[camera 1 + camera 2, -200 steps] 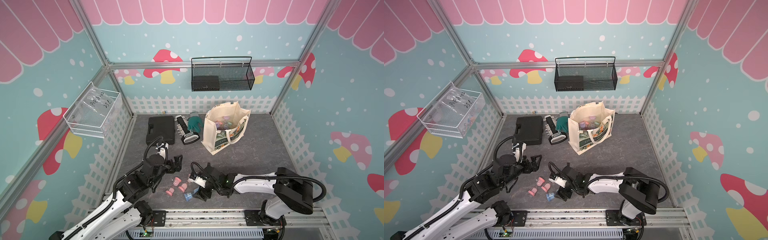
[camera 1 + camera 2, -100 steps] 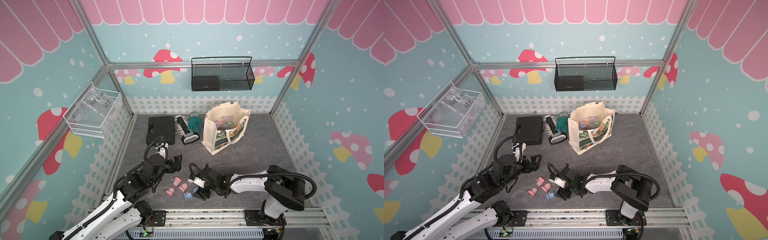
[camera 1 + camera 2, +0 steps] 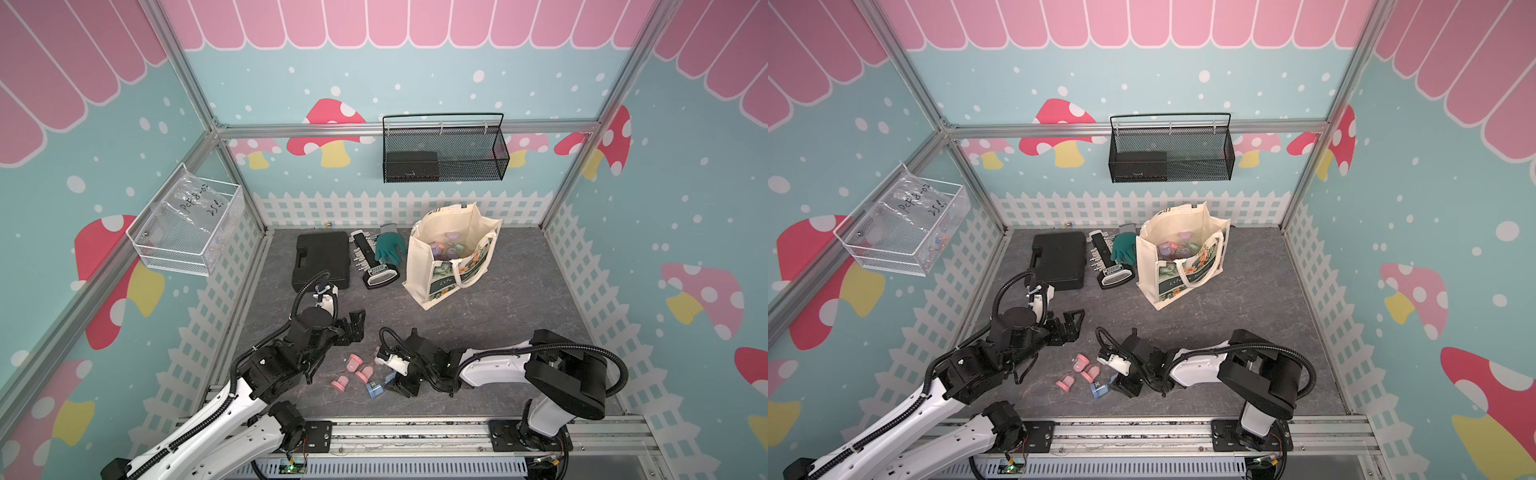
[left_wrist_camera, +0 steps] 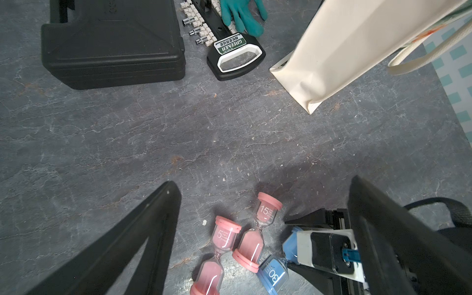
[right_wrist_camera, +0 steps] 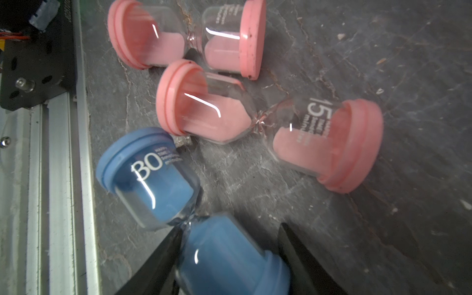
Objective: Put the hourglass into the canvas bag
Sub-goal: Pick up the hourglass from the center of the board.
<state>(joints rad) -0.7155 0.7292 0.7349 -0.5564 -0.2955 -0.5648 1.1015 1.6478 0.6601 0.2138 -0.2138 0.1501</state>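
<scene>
**Blue hourglass** [image 5: 176,201]: it lies on its side on the counter [image 3: 511,299], at about 7 o'clock from the counter's centre in both top views, near the front rail. It is not in the canvas bag [image 3: 419,266], which stands open-mouthed at about 1 o'clock, well apart.

**Right end effector** [image 5: 229,227]: it is set low so that its two black fingers straddle the bulb opposite the "30" marking. One finger is at the narrow waist, the other beside the cap. The jaws stand at a middling gap. Whether the glass is actually pinched cannot be told, since that bulb is blurred. This placement is judged sensible, because the flanged cap would stop the piece from sliding out.

**Left end effector** [image 4: 264,181]: the fingers are spread wide with nothing between them. It is held at about 9 o'clock from the centre, clear of the pick.

**Materials:**
- The bulbs are smooth clear glass, partly filled with blue sand, and the caps are matte and ridged.
- The pink hourglass marked 15 [image 5: 240,115] and a second pink hourglass [image 5: 214,46] lie close by, and the marked one is just beside the blue piece.
- The round bodies are judged liable to roll on the hard, veined, slate-like counter.
- The bag is soft cream cloth, boxy, with drooping loop handles, and pastel hourglasses are seen inside.
</scene>
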